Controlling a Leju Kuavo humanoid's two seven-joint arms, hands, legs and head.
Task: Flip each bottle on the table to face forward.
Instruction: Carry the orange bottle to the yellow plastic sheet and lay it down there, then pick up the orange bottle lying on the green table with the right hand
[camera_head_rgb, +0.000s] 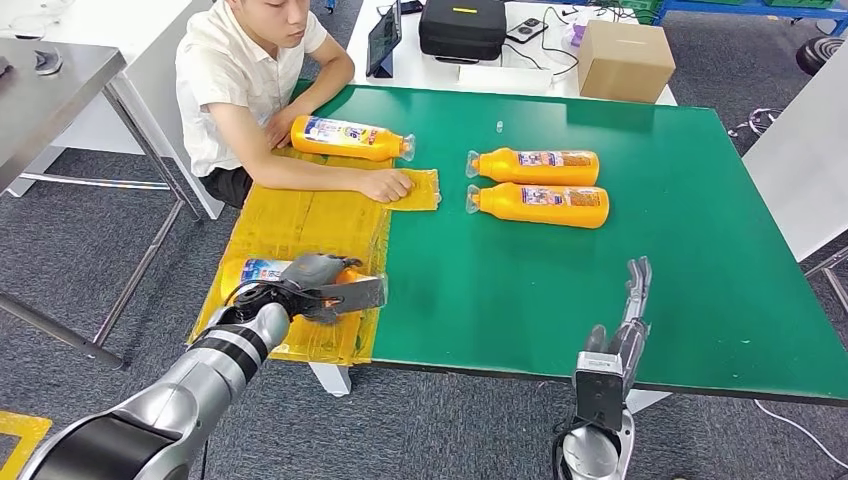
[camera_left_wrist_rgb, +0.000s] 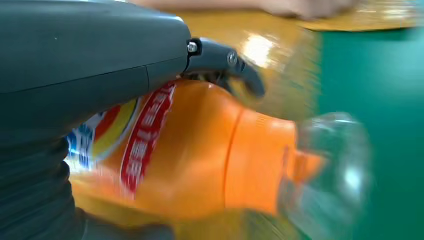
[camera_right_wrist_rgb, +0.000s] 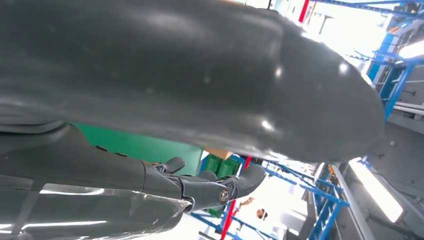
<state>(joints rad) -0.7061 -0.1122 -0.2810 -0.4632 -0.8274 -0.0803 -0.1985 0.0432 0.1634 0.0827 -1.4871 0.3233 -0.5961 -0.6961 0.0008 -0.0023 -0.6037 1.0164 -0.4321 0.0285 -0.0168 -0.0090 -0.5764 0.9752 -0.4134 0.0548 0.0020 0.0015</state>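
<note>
**A:** ok so what's the left hand (camera_head_rgb: 318, 287) up to? Starting at the fingers.

**B:** Its fingers (camera_left_wrist_rgb: 235, 67) are wrapped over an orange bottle (camera_left_wrist_rgb: 210, 150), so it's got hold of that one. The wrist cam is blurry, but you can see the dark fingers curled across the top of the bottle's body, label with red and blue print under the palm, clear cap (camera_left_wrist_rgb: 327, 170) sticking out toward the green side. From the head cam the held bottle (camera_head_rgb: 262, 270) sits on the yellow mat (camera_head_rgb: 300, 225) at the near left corner of the green table (camera_head_rgb: 700, 250), lying on its side.

**A:** and the right hand (camera_head_rgb: 622, 325)?

**B:** Holding nothing. Fingers straight and stretched out, pointing up, hovering at the near edge of the table. Wrist cam agrees, the fingers (camera_right_wrist_rgb: 200, 187) are extended with nothing in them.

**A:** other bottles?

**B:** Three more, all lying down. One (camera_head_rgb: 350, 138) is at the far end of the yellow mat, cap pointing right, right by a person (camera_head_rgb: 250, 80) sitting at the table's left side. That person's hand (camera_head_rgb: 388, 184) rests flat on the mat. The other two are side by side mid-table on the green, touching or nearly so: far one (camera_head_rgb: 535, 166), near one (camera_head_rgb: 540, 203), caps pointing left.

**A:** anything behind?

**B:** A cardboard box (camera_head_rgb: 626, 60) and a black case (camera_head_rgb: 462, 27) on a white table beyond.
</note>
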